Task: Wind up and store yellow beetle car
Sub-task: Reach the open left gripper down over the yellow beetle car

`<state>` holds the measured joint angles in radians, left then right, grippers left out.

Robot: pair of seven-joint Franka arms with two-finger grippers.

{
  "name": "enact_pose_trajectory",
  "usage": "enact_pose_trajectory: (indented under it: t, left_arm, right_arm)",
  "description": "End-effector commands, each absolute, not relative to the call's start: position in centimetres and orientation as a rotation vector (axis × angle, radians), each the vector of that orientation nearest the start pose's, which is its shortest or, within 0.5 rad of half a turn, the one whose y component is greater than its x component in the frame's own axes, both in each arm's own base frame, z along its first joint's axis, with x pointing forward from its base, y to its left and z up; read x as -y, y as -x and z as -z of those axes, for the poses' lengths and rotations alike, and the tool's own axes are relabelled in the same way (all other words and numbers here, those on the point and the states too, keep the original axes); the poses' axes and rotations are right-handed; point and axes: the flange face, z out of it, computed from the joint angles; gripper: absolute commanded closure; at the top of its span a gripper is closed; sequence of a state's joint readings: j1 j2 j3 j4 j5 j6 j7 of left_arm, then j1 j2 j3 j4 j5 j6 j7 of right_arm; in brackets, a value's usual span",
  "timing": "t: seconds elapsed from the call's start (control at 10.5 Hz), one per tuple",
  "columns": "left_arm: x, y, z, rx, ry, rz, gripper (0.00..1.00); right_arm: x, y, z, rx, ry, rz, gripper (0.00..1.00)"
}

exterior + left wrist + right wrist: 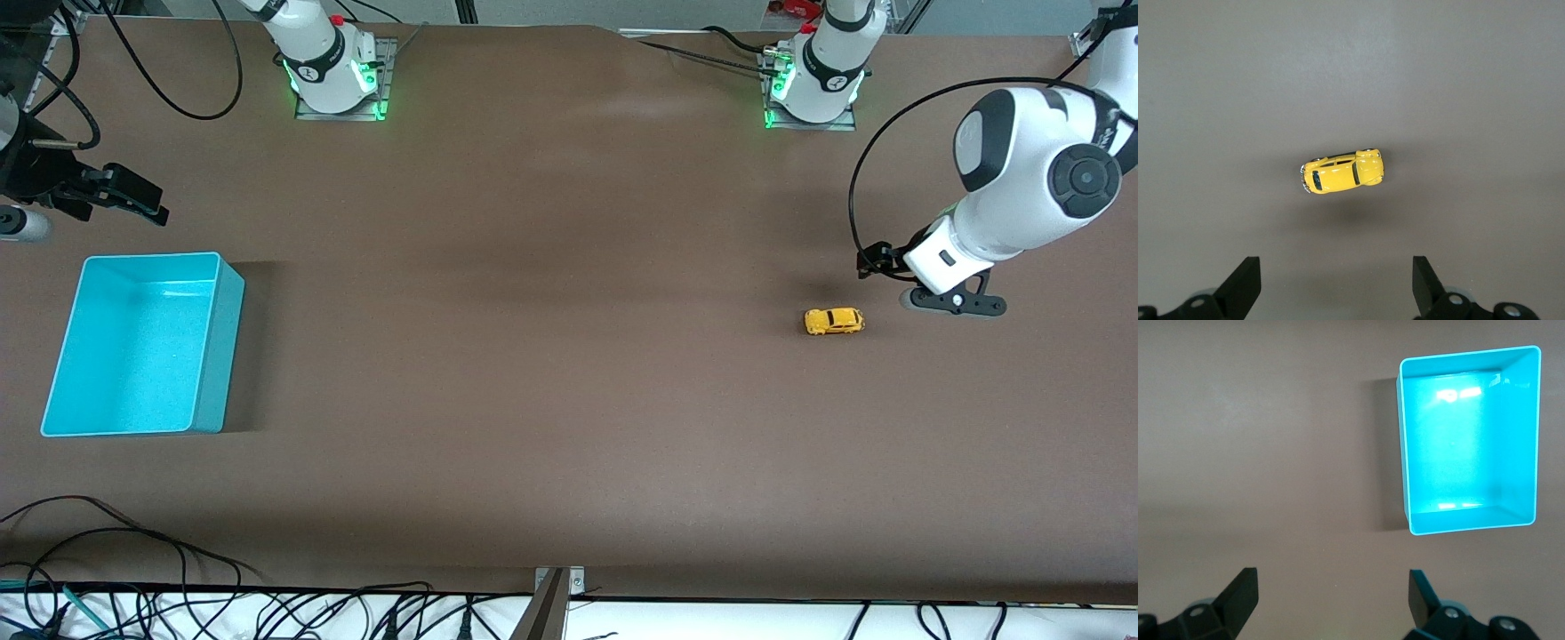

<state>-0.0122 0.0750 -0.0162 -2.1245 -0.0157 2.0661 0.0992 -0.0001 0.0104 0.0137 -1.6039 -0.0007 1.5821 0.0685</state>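
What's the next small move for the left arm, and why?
Probably lower the left gripper toward the yellow beetle car and centre the open fingers over it. The car sits free on the table, untouched, just ahead of the fingertips. The right gripper waits open near the turquoise bin.

The car (834, 321) is bright yellow with dark windows and a pale, silvery bumper at one end; in the left wrist view (1342, 171) thin dark lines mark its door and window edges. The bin (142, 347) is turquoise all over, its inner floor a lighter, glossy shade with white glints, its outer wall a little deeper in tone. The surface (551, 373) is plain matte brown with no pattern. Both arms are white with black joints and green lights glowing at their bases. The left gripper (1337, 287) has black fingers, and so does the right gripper (1333, 603).
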Motion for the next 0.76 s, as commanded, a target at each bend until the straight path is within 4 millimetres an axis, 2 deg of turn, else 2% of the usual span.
enact_pose_trajectory:
  t: [0.0,0.1,0.29,0.48,0.67]
  left_arm:
    - [2.6,-52.7,-32.0,-0.454,3.131,-0.143,0.0]
    - [2.5,-52.3,-30.3,-0.542,3.121,-0.124,0.0]
    - [2.7,-51.8,-28.4,-0.668,3.104,-0.175,0.0]
    - [2.1,-51.6,-26.5,-1.128,3.0,-0.209,0.0]
    - [0.0,-51.7,-24.6,-1.453,2.876,-0.224,0.0]
  right_arm:
    - [-0.9,-56.1,-60.9,-0.099,3.124,-0.042,0.0]
    - [-0.9,-56.1,-61.0,-0.099,3.124,-0.04,0.0]
    - [-0.9,-56.1,-60.9,-0.099,3.124,-0.042,0.0]
    - [-0.9,-56.1,-60.9,-0.096,3.124,-0.042,0.0]
    - [-0.9,-56.1,-60.9,-0.096,3.124,-0.042,0.0]
